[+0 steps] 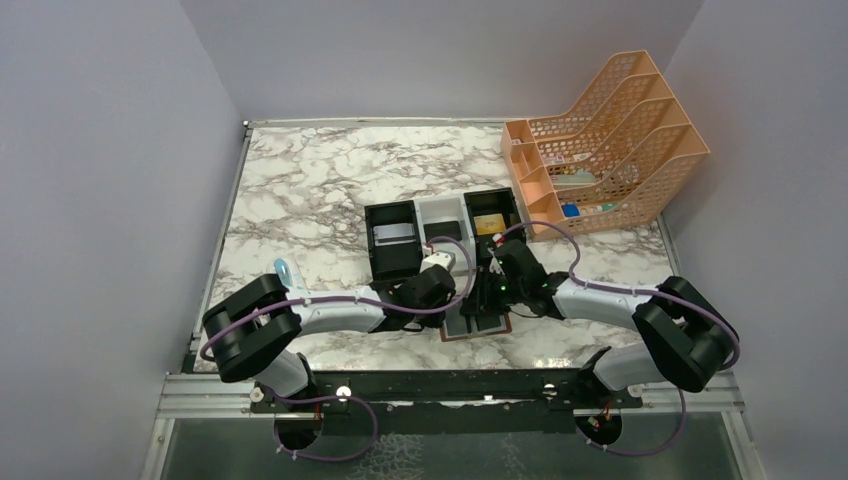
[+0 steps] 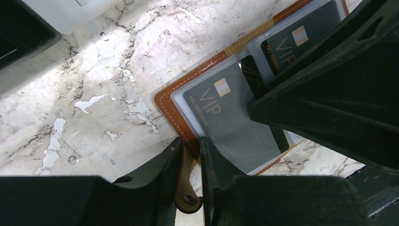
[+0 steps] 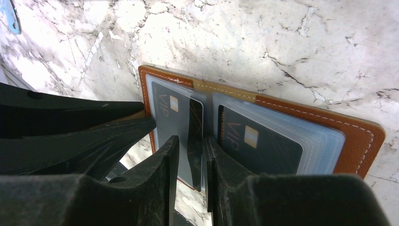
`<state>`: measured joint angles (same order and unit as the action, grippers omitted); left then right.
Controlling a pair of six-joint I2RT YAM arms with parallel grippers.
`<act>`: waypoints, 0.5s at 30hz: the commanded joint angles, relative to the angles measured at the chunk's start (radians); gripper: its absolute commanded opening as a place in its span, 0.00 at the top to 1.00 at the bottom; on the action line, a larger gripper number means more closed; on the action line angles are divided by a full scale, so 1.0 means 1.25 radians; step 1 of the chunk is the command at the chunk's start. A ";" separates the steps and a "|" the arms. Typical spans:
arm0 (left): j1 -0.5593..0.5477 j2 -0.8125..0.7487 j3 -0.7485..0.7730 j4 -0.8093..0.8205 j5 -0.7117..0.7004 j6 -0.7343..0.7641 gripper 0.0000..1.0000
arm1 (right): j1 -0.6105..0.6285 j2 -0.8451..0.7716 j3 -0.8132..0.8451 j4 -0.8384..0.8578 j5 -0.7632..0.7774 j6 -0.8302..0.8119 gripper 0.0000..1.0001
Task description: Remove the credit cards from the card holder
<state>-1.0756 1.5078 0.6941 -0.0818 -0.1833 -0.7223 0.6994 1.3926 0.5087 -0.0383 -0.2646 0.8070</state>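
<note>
The brown card holder [image 1: 497, 335] lies open and flat on the marble, between the two arms. My left gripper [image 2: 190, 143] is shut on its left edge, and the snap tab [image 2: 189, 188] shows between the fingers. A dark grey VIP card [image 2: 226, 117] sits in the left clear pocket and another [image 3: 259, 146] in the right one. The bare dark end of the left card [image 3: 195, 136] sticks out of its pocket toward the fold, between the fingers of my right gripper [image 3: 190, 141]. It rests against the right finger, with a gap to the left finger.
A black-and-white three-compartment tray [image 1: 445, 212] stands just behind the holder, with a grey card [image 1: 392, 235] in its left bin and a gold-tan card [image 1: 489, 224] in its right. An orange file rack [image 1: 600, 150] fills the back right corner.
</note>
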 commanded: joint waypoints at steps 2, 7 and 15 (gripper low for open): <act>-0.005 0.029 0.001 -0.029 0.003 0.007 0.79 | 0.001 0.025 -0.054 0.087 -0.074 0.042 0.77; -0.006 0.021 -0.003 -0.037 -0.001 0.007 0.79 | 0.000 0.020 -0.077 0.164 -0.110 0.081 0.81; -0.005 0.024 -0.006 -0.051 -0.012 0.006 0.82 | -0.035 -0.033 -0.094 0.172 -0.179 0.043 0.87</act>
<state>-1.0756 1.5093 0.6956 -0.0841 -0.1837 -0.7227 0.6716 1.3865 0.4122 0.1356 -0.3714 0.8848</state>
